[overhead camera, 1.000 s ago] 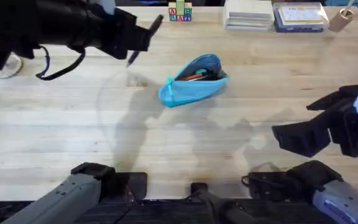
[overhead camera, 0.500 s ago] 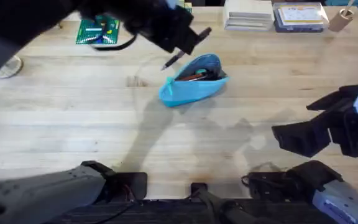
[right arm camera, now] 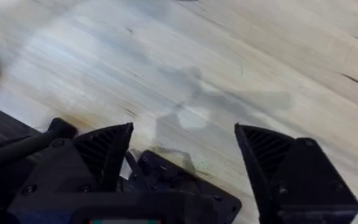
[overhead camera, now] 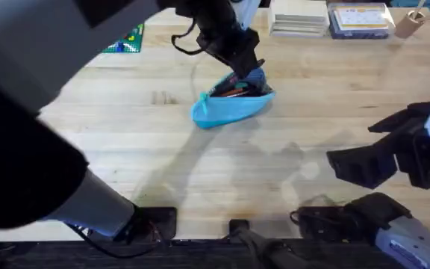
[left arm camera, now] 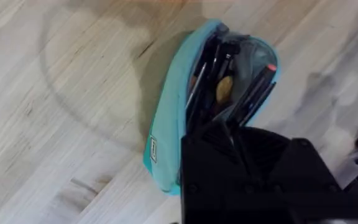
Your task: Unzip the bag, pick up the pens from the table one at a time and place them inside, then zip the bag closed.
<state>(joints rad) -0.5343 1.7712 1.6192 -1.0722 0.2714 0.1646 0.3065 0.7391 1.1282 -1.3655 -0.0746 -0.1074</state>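
Your left gripper (overhead camera: 239, 69) hangs right over the open mouth of the bag (overhead camera: 226, 108), which lies unzipped near the middle of the table (overhead camera: 125, 149) with pens (left arm camera: 253, 96) inside; its fingers are closed on a pen. Your right gripper (right arm camera: 182, 149) waits well apart near the table's right edge, fingers spread wide and empty.

Green board (overhead camera: 128, 39), stacked books (overhead camera: 298, 16), blue box (overhead camera: 358, 19) along far edge.

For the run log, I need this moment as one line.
bag: unzipped, pens inside | left gripper: over bag opening, holding pen | right gripper: open, idle above table
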